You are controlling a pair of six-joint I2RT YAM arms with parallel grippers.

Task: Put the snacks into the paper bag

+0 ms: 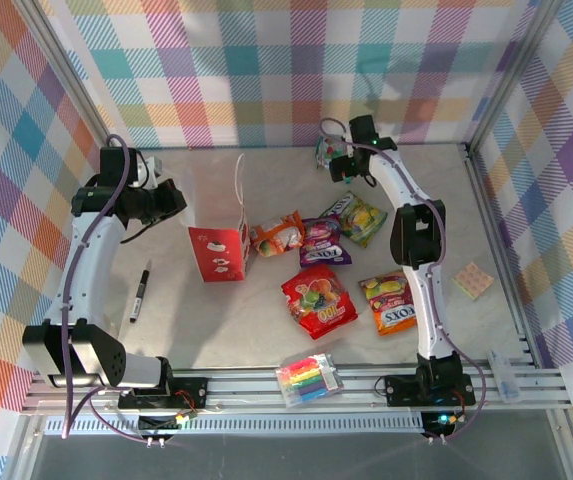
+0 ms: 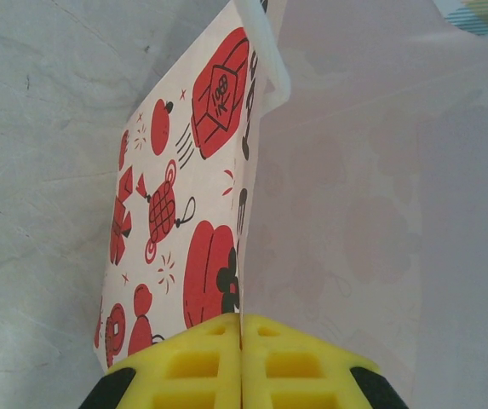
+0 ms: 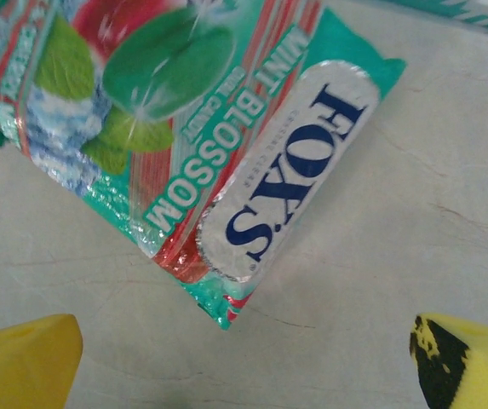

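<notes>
Beneath the right tool (image 3: 244, 362), whose fingers stand wide apart and hold nothing, the teal pouch (image 3: 201, 145) lies flat on the tabletop (image 3: 414, 256). It sits toward 12 o'clock from the fingertips, with its long axis running from 1 to 7 o'clock in the wrist view. The right arm is nearer. The left tool (image 2: 242, 358) is clamped on the paper bag (image 2: 184, 213) at its wall edge. Seen from above, the bag stands toward 8 o'clock from the pouch. The other pouches (image 1: 324, 240) lie between them and probably will not obstruct a raised carry.

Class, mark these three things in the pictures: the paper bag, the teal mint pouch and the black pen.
paper bag (image 1: 218, 255), top view, red front panel.
teal mint pouch (image 3: 226, 145), right wrist view, lettering at its middle.
black pen (image 1: 140, 291), top view, middle of barrel.
</notes>
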